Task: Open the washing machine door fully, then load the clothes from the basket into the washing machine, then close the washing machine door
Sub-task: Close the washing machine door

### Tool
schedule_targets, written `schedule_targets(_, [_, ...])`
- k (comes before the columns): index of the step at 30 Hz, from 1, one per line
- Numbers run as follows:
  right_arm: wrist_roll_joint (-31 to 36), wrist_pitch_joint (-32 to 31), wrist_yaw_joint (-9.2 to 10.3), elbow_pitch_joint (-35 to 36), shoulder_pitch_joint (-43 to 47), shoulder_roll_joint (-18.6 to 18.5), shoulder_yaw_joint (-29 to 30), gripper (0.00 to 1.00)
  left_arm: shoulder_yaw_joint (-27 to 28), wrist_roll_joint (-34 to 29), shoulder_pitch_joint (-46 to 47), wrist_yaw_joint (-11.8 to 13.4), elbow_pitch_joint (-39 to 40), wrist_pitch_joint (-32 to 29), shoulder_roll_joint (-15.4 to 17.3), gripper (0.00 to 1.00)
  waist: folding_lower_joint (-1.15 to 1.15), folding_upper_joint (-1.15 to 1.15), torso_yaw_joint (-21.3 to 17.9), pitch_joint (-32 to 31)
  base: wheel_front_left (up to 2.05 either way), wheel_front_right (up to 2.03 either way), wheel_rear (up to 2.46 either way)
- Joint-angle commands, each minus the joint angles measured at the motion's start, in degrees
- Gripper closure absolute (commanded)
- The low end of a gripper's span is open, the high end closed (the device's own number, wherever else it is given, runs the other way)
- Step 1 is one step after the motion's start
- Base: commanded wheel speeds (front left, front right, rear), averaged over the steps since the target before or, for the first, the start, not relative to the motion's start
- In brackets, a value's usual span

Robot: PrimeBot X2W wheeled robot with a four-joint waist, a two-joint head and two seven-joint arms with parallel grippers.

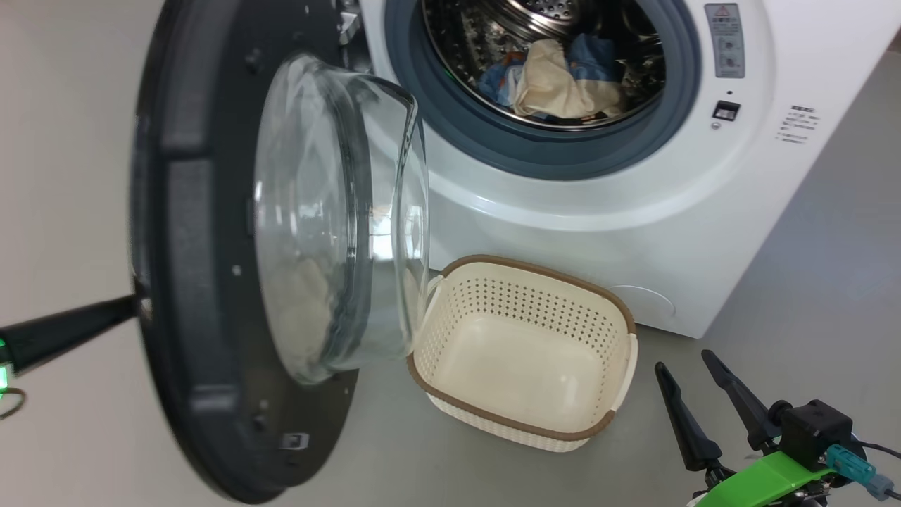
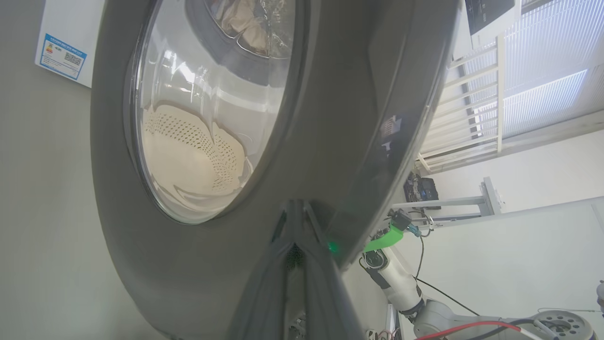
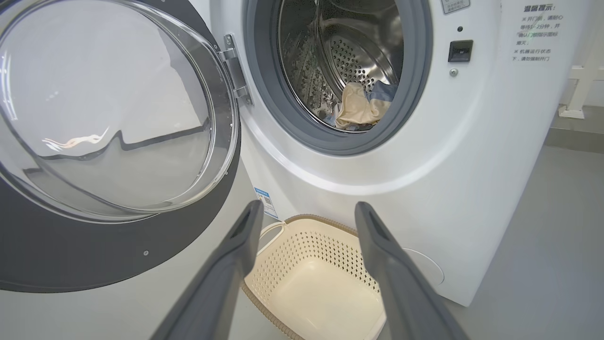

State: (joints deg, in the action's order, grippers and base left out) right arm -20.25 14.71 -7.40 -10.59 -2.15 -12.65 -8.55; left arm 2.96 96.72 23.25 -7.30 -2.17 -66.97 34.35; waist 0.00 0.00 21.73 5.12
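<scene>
Room: bare grey floor [image 1: 809, 282] around a white washer [image 1: 633, 232].
Left gripper [image 1: 132, 307]: fingers drawn together, tips against the outer face of the door, at its rim.
Door [image 1: 197, 232]: swung wide open, its glass bowl [image 1: 331, 211] bulging toward the basket.
Basket [image 1: 521, 303]: empty, on the floor just beside the bowl, in front of the washer.
Clothes [image 1: 556, 84]: in the drum [image 1: 493, 28], cream cloth on top, close behind the seal [image 1: 549, 151].
Right gripper [image 1: 683, 360]: fingers apart, holding nothing, low and right of the basket.
Stage: loading looks done; closing is left.
Risk: the tips may skid off the glossy rim during the push; cloth near the lip could get pinched in the seal; a weak push may leave the latch uncaught.
Writing: no brand seen; warning sticker [image 1: 725, 39] and blue sticker [image 3: 265, 202] are too small to read; Chinese notice [image 3: 538, 33], heading seemingly 温馨提示.
</scene>
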Motion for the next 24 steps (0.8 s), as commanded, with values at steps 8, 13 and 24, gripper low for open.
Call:
schedule_targets(8, [0.7,0.3,-0.09,1.6,0.0,0.4,0.1,0.00,-0.7,-1.1,2.6,-0.2,6.5,-1.8,-2.3,1.00,0.00,0.00,-3.8,0.3,0.00,0.00,0.00])
schedule_targets(13, [0.8,0.3,-0.09,1.8,-0.2,1.1,0.6,0.00,-2.3,-2.4,4.5,-0.2,7.4,-1.7,-5.2,1.00,0.00,0.00,-7.1,0.6,0.00,0.00,0.00])
schedule_targets(24, [1.0,0.3,-0.09,2.3,-1.0,2.3,1.6,0.00,-3.4,-5.4,9.5,-0.2,7.3,1.3,-10.8,1.00,0.00,0.00,-15.4,2.1,0.00,0.00,0.00])
